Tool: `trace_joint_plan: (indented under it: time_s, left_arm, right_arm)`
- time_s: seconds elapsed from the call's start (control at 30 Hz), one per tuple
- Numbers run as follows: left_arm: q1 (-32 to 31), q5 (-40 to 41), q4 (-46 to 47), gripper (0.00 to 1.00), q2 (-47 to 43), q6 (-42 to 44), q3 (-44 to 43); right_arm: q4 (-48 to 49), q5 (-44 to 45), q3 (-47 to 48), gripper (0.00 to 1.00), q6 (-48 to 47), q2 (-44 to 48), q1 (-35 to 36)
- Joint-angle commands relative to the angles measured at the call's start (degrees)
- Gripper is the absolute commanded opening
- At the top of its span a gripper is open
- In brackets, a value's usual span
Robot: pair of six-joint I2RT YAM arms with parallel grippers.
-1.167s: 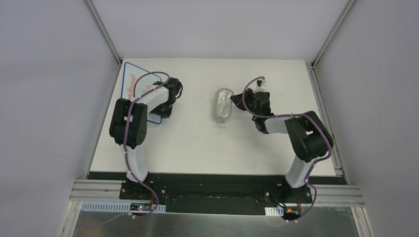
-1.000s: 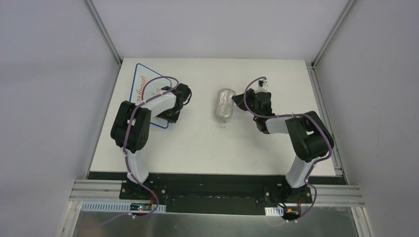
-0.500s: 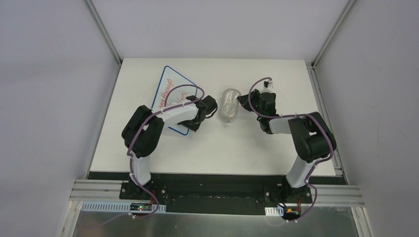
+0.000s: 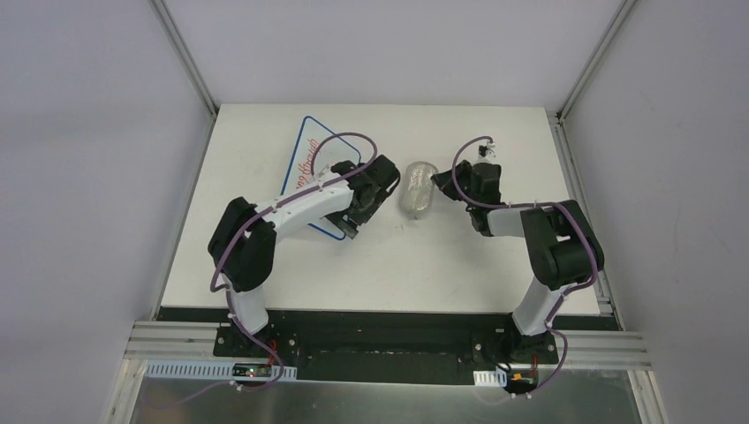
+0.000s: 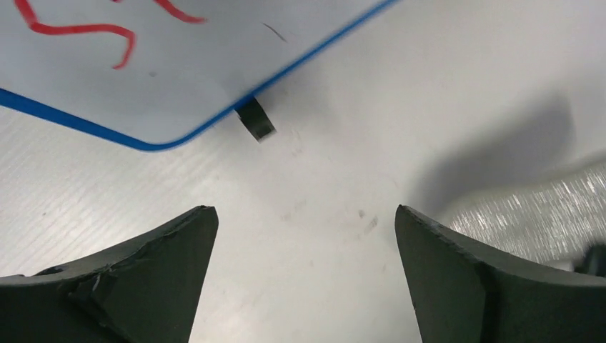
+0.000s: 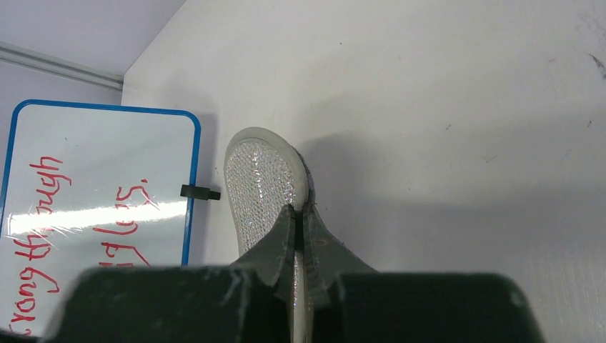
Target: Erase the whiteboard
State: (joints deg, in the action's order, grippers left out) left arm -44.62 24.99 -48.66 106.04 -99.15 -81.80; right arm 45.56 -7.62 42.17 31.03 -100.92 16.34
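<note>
The whiteboard (image 4: 309,163) lies tilted left of the table's middle, blue-rimmed, with red handwriting on it. Its rounded corner (image 5: 143,71) and a small black foot (image 5: 254,120) show in the left wrist view. My left gripper (image 4: 358,210) hangs just off that corner, open, with only bare table between its fingers (image 5: 304,214). A silvery glittering pad (image 4: 415,187) lies right of the board, seen close up (image 6: 261,179) in the right wrist view. My right gripper (image 6: 300,212) is shut on the pad's thin edge, reaching in from the right (image 4: 440,181). The whiteboard (image 6: 93,200) lies left of the pad.
The white table (image 4: 389,256) is bounded by a metal rail (image 4: 574,177) on the right and grey walls on both sides. The pad's end (image 5: 529,214) lies close beside my left gripper's right finger.
My left gripper dragged the whiteboard from the far left toward the middle, then opened and let it go. My right gripper shifted slightly right with the pad.
</note>
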Motion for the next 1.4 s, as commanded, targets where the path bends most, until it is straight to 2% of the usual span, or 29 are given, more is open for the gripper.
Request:
trace_joint_plan:
  time_s: [0.0,0.07,0.17,0.3,0.37,0.47,0.6,0.73,0.8,0.83,0.97,1.03,1.1,1.17,1.37]
  left_arm:
    - [-1.0,-7.1,-2.5,0.99,-9.0,22.7,-6.8]
    - [-1.0,-8.1,-0.7,0.99,-13.4,33.3,-6.4]
    - [1.6,-11.6,1.2,0.99,-19.8,50.0,-5.1]
    - [12.6,-21.3,-2.4,0.99,-28.0,67.2,-5.0]
    - [19.1,-22.1,-3.7,0.99,-31.9,74.0,-4.7]
    - [29.4,-22.2,-2.5,0.99,-35.6,79.4,-4.4]
    - [43.0,-35.3,3.3,0.99,-32.7,80.4,-2.9]
    - [44.2,-44.3,4.3,0.99,-24.9,82.4,-4.7]
    - [44.2,-47.0,8.2,0.99,-24.0,83.0,-1.8]
    - [44.2,-46.6,9.9,0.99,-23.9,83.1,-0.5]
    - [45.7,-46.6,11.6,0.98,-21.8,83.2,-0.4]
    - [46.7,-49.7,13.9,0.93,-21.2,81.8,1.0]
    - [47.2,-53.4,17.9,0.86,-21.5,80.2,4.3]
    - [47.2,-54.8,19.2,0.80,-22.0,79.3,6.3]
    - [47.1,-51.4,18.7,0.65,-22.3,77.9,8.4]
  right_arm:
    - [-1.2,-3.0,3.7,0.00,-2.0,0.8,-0.2]
    - [-2.7,-4.1,4.7,0.00,-2.6,0.3,-0.2]
    - [-10.9,-7.3,8.9,0.00,-6.1,-0.3,-0.2]
    - [-24.1,-12.5,14.3,0.00,-14.0,-0.9,-0.2]
    - [-31.8,-13.7,16.3,0.00,-18.0,-1.4,-0.2]
    - [-35.4,-13.4,15.5,0.00,-20.8,-2.0,-0.3]
    - [-36.6,-17.5,16.6,0.00,-20.8,-2.6,-0.5]
    - [-34.5,-20.7,16.9,0.04,-20.0,-5.2,-0.3]
    - [-36.5,-21.2,18.8,0.05,-20.2,-6.6,-0.3]
    - [-36.9,-21.2,19.0,0.07,-20.2,-6.9,-0.3]
    - [-37.9,-15.9,19.2,0.28,-20.0,-6.9,0.5]
    - [-39.0,-11.3,19.2,0.40,-20.3,-6.0,1.4]
    - [-38.9,-6.3,18.6,0.59,-20.5,-4.6,2.5]
    - [-39.2,-1.8,18.3,0.71,-20.5,-3.2,3.5]
    - [-36.8,5.8,15.4,0.88,-22.0,2.6,9.1]
